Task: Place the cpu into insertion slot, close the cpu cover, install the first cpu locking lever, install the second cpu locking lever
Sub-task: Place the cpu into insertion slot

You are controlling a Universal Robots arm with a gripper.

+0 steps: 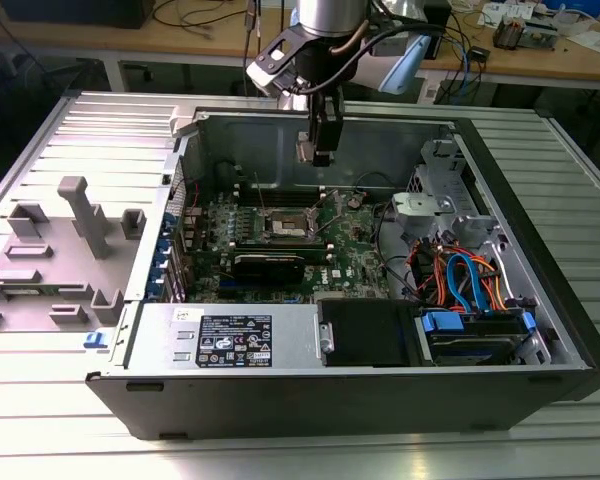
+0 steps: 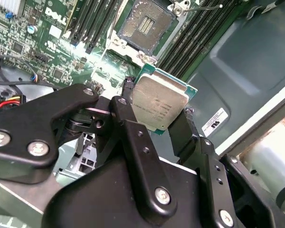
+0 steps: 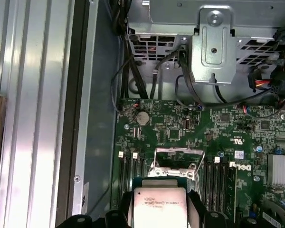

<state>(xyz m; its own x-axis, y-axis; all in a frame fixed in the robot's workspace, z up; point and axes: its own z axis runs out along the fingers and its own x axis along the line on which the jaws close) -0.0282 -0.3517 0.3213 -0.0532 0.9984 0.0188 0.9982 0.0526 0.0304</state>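
- The gripper hangs inside the open top of the computer case, above the green circuit board and not touching it.
- Its jaws are clamped on the cpu, one black finger on each of two opposite edges.
- The cpu is held clear of the board with its dull silver top facing the second wrist view's camera. A rim of green substrate shows around the metal.
- The insertion slot sits in the board below the gripper, slightly towards the exterior view's left. The chip is apart from it and not yet seated.
- In the second wrist view the slot's dark centre lies bare, with no chip in it.
- In the first wrist view the cpu cover shows as a silver frame just beyond the held chip, apparently lifted off the slot.
- Long black memory slots run on both sides of the socket.
- Towards the exterior view's right, a metal drive cage and orange and blue cables fill that end of the case.
- A grey fixture stands beside the case on the exterior view's left, on the ribbed metal table.
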